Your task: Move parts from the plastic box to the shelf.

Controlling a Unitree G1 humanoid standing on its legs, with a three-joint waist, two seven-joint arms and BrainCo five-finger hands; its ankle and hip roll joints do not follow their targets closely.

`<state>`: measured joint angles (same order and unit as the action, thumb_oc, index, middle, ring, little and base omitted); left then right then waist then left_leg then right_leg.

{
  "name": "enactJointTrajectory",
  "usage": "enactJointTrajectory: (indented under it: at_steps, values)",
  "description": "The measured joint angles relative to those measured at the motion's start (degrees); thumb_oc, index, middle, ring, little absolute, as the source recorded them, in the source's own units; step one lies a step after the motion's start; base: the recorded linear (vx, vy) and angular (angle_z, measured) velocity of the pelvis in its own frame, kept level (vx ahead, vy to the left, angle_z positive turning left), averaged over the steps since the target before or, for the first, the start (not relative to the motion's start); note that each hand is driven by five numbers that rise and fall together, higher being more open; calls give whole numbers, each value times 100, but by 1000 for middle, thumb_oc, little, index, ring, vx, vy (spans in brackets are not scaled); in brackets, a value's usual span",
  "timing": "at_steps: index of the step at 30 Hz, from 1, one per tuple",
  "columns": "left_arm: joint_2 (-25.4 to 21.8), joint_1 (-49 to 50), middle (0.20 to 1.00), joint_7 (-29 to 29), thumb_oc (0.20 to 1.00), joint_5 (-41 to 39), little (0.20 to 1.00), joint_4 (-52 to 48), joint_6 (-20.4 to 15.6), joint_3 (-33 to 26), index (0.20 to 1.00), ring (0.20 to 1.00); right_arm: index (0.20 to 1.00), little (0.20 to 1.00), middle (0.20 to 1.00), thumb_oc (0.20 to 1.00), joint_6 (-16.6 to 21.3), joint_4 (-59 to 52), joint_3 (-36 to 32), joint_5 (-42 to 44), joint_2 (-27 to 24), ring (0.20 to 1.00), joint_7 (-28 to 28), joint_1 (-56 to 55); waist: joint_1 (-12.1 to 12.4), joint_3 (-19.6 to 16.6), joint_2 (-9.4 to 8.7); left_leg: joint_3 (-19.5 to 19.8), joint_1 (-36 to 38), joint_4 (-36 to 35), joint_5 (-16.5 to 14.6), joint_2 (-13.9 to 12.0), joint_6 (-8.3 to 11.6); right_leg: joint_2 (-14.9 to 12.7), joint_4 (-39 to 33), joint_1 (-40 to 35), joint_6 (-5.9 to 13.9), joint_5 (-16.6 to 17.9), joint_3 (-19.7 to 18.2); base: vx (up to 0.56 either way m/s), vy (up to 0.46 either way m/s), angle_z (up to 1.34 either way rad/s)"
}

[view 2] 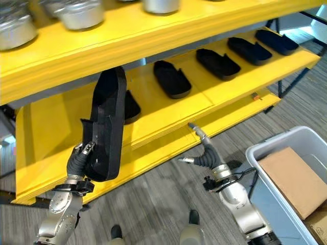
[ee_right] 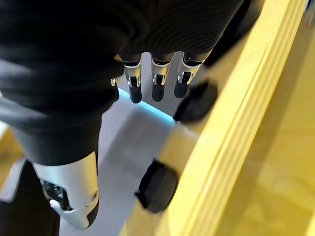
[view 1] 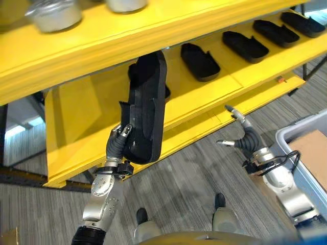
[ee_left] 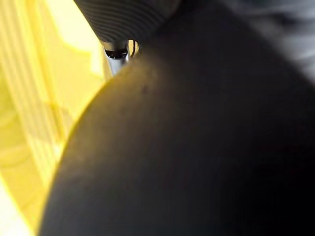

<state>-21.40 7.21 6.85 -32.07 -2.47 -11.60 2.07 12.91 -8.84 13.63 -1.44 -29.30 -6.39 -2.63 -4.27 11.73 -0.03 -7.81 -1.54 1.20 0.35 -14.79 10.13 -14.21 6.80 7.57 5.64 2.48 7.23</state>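
The black part stands nearly on end in my left hand, its lower end cradled by the hand and its upper end reaching up in front of the edge of the yellow shelf's upper board. From the head cameras I see the fingers wrapped round the part's lower edge, a thumb tip showing against its face, so I read the hand as closed on it. In the left wrist view the part's dark curved surface sits right against the camera, with one silver finger peeking past the ribbed cover and the yellow shelf behind it.

Behind the held part, on the lower board, lies another black part, mostly hidden. To its right runs a row of four more black parts, spaced apart along the board and lying flat.

On the upper board I see grey metal tubs along the edge.

My right hand hangs in front of the shelf's lower front edge, holding nothing; the fingers are extended and relaxed, one pointing up toward the edge and the thumb sticking out sideways. The right wrist view shows its fingers straight in a row.

At far right stands the grey plastic box, with a brown cardboard sheet lying in it.
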Motion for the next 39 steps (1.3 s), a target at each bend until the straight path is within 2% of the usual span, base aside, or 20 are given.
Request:
enactJointTrajectory:
  at_steps: [2,5,6,8,10,12,17,21,24,28,31,36,39]
  values:
    - [-225,2,200,108,200,13,200,19,-5,-116,200,200,1000,1000,1000,1000,0,-1,60,0,-15,1000,-39,6,130,-37,-66,30,122,-26,-20,83,-82,-53,-56,-154,-33,131,-6,41,195,9]
    - [-221,-237,200,247,200,129,200,255,-51,-131,200,200,1000,1000,1000,1000,-5,104,63,0,-16,1000,-53,138,203,-19,-89,35,38,228,-144,101,-78,-99,-144,-248,137,144,6,44,184,4]
    - [-179,-403,200,308,200,191,200,476,-50,-116,200,200,1000,1000,1000,1000,-17,195,80,-1,-20,1000,-52,198,214,-15,-88,37,39,278,-170,104,-75,-104,-166,-281,140,142,22,47,162,2]
    - [-184,-470,200,440,200,242,200,601,-45,-116,200,200,1000,1000,1000,1000,-23,231,64,0,-19,1000,-57,205,181,28,-159,55,60,346,-224,135,-54,-139,-307,-423,151,135,115,33,142,1]
    - [-188,-501,200,511,200,300,200,602,-47,-151,200,200,1000,1000,1000,1000,-26,248,19,0,-22,1000,-61,143,173,109,-296,46,-5,402,-244,206,-57,-216,-443,-452,259,142,150,9,100,1]
    - [-184,-506,200,622,200,418,200,609,-49,-151,200,200,1000,1000,1000,1000,-64,250,26,-1,-23,1000,-56,39,174,138,-352,109,-115,462,-256,206,-79,-218,-489,-444,303,167,190,0,62,13]
    - [-212,-955,200,1000,200,596,200,1458,-67,-212,200,200,1000,1000,1000,1000,-118,302,86,0,-70,1000,-38,80,204,201,-462,302,-401,671,-268,190,-61,-191,-578,-436,382,224,317,-30,21,14]
    - [-562,-1555,200,1483,200,949,200,2009,-31,-287,200,200,1000,1000,1000,1000,-121,310,363,3,-88,1000,-23,251,182,323,-623,488,-724,977,-323,185,-36,-186,-526,-353,391,239,438,-54,-13,17]
    - [-598,-1945,200,1764,200,1027,200,2189,-41,-355,200,200,1000,1000,1000,1000,-116,300,526,11,-90,1000,10,333,204,380,-683,548,-962,1224,-388,184,-32,-198,-401,-200,379,231,440,-46,-29,7]
    - [-605,-2476,200,2250,200,1004,200,2272,-47,-614,200,200,1000,1000,1000,1000,-114,281,678,23,-128,1000,34,547,206,617,-650,724,-1404,1828,-636,152,-69,-193,-109,8,363,125,445,-45,-25,8]
    - [-625,-2768,200,2394,200,849,200,2285,-54,-638,200,200,1000,1000,1000,1000,-115,179,753,41,-247,1000,32,657,213,754,-603,845,-1684,2174,-764,150,-121,-201,90,172,380,64,451,-35,-21,8]
    - [-678,-3109,200,2609,200,775,200,2616,-57,-626,200,200,1000,1000,1000,1000,-96,48,768,150,-328,1000,-50,1001,215,836,-560,921,-1991,2379,-781,149,-146,-211,288,433,393,22,459,-52,-25,4]
    - [-903,-3501,200,2674,200,595,200,2879,-37,-541,200,200,1000,1000,1000,1000,-66,-1,925,289,-328,1000,-57,1141,196,968,-540,999,-2129,2422,-749,155,-109,-205,393,559,393,8,467,-47,-18,6]
